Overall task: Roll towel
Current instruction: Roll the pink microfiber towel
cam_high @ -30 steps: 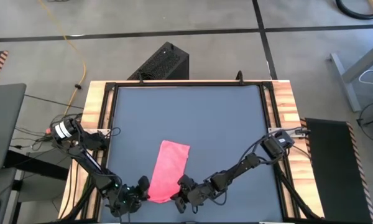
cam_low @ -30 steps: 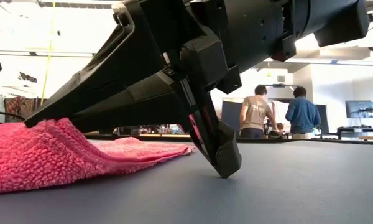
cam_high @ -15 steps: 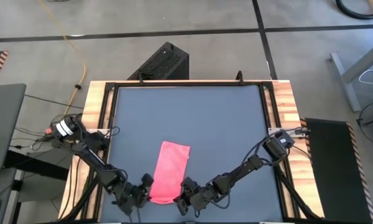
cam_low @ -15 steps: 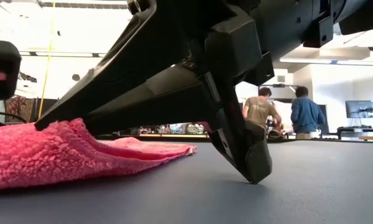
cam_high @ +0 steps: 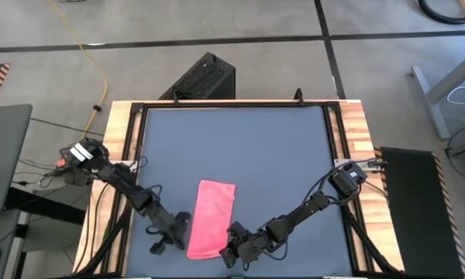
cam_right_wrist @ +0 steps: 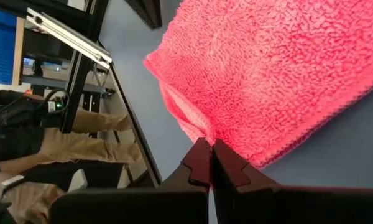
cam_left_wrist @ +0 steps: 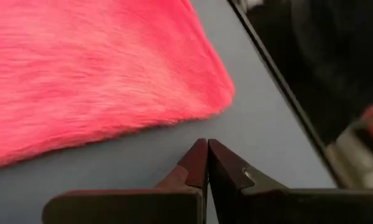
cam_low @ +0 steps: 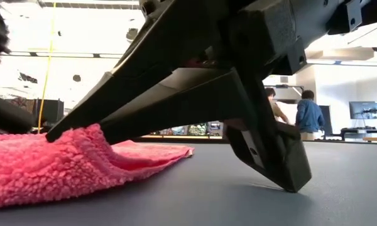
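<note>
The bright pink towel (cam_high: 211,218) lies flat on the dark grey table, long side running near to far. Its near end (cam_low: 44,166) looks thicker and humped in the low view. My right gripper (cam_high: 229,250) sits at the towel's near right corner, shut on its edge. My left gripper (cam_left_wrist: 207,146) is shut beside the towel's left edge (cam_high: 191,226). Its tips point at the towel near the near left corner (cam_left_wrist: 227,93), with a strip of bare table between them and the cloth. My right gripper pinches the towel's near edge (cam_right_wrist: 202,134) beside the near right corner, at the very tips of its shut fingers (cam_low: 56,130). The fingers slant down onto it from the table's right. The cloth rises into a small ridge (cam_low: 91,133) at the tips. The remaining cloth lies on the table.
The table's black frame and wooden side rails (cam_high: 122,132) run around the grey top. A dark box (cam_high: 205,77) stands on the floor beyond the far edge. Two people (cam_low: 309,116) stand far off in the room. Bare tabletop (cam_high: 279,155) lies beyond and right of the towel.
My left gripper has stayed beside the towel's near left corner and rolled about its own line. The towel's near left part now lies flatter and squarer. My right gripper has rolled a little while keeping the edge.
</note>
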